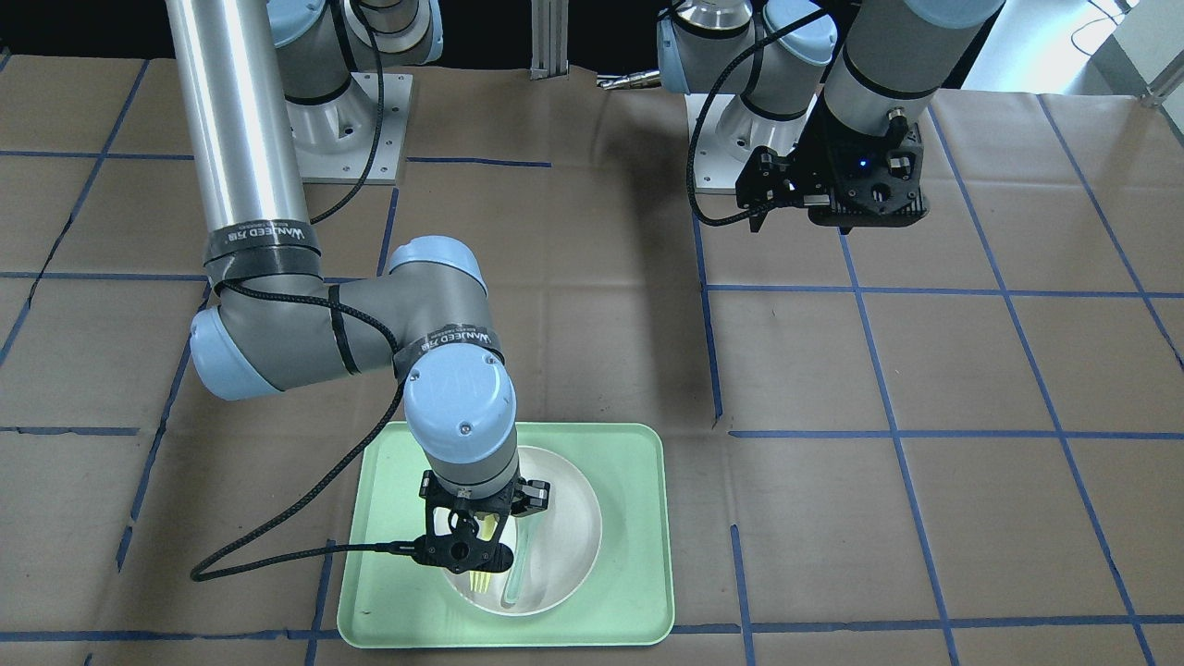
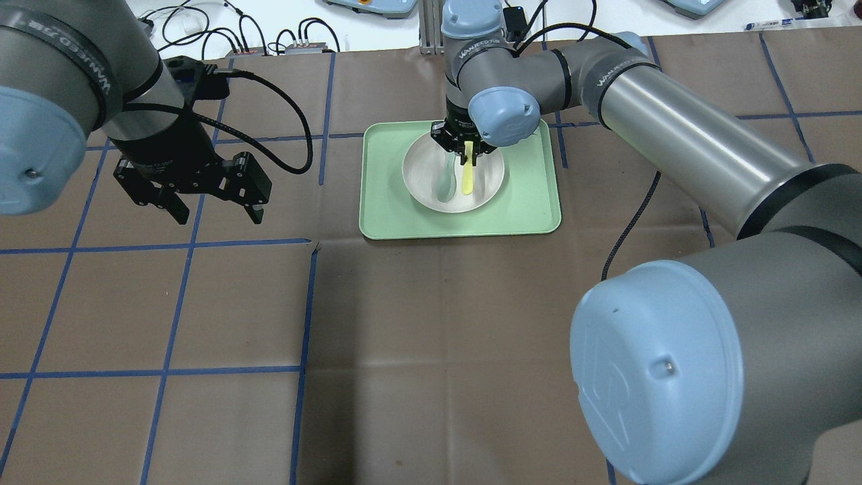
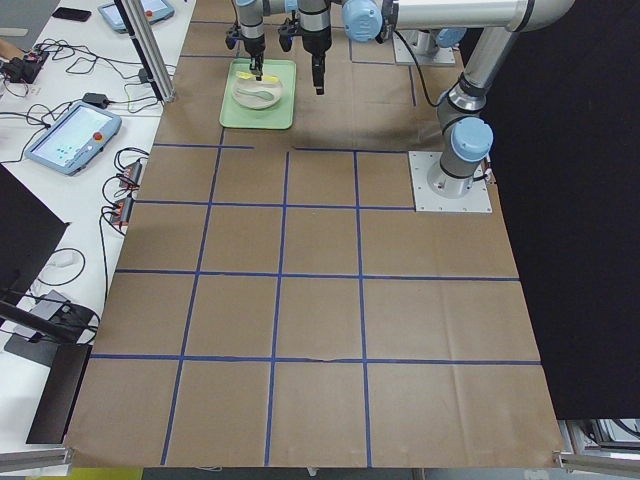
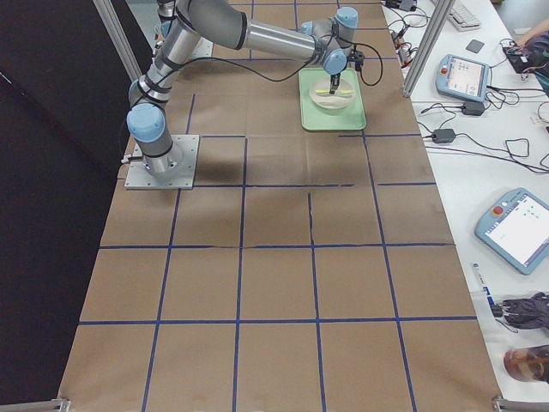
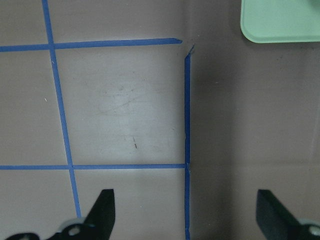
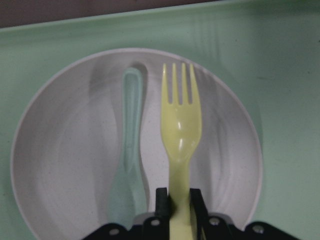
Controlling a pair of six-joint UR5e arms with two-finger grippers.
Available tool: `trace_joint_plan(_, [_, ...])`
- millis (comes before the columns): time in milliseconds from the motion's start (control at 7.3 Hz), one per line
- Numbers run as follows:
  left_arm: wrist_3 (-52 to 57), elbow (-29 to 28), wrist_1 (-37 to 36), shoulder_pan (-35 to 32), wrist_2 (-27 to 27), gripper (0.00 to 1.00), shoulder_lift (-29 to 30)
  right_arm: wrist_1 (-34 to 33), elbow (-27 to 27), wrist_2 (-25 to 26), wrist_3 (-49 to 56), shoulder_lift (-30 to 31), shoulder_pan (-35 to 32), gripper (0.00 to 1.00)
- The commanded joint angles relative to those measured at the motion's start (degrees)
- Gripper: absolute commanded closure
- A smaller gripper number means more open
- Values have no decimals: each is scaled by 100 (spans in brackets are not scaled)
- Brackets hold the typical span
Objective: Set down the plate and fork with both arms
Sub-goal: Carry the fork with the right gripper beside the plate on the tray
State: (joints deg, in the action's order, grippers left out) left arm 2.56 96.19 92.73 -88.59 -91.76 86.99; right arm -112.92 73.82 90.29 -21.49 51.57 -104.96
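Observation:
The off-white plate (image 2: 486, 190) lies in the pale green tray (image 2: 528, 210). My right gripper (image 2: 465, 153) is over the plate's far side and shut on the handle of the pale yellow fork (image 2: 467, 176). In the right wrist view the fork (image 6: 181, 130) points tines-forward across the plate (image 6: 60, 165), held level close over it. I cannot tell if it touches the plate. My left gripper (image 2: 220, 217) is open and empty, above the bare table left of the tray. Its fingers also show spread apart in the left wrist view (image 5: 105, 202).
A grey-green spoon (image 2: 444, 185) lies in the plate beside the fork, also in the right wrist view (image 6: 131, 150). The tray's corner (image 5: 280, 22) shows at the top right of the left wrist view. Brown paper with blue tape lines covers the table.

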Motion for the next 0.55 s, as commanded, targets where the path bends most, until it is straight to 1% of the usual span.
trace_joint_plan(0, [8, -4, 0, 0, 0, 0, 2, 130, 115, 85, 266, 327, 177, 97])
trace_joint_plan(137, [-1, -4, 0, 0, 0, 0, 2, 139, 219, 94, 338, 415, 378, 97])
trace_joint_plan(274, [-1, -4, 0, 0, 0, 0, 2, 69, 438, 112, 791, 433, 624, 97])
trace_joint_plan(411, [-1, -4, 0, 0, 0, 0, 2, -27, 658, 86, 883, 424, 765, 97])
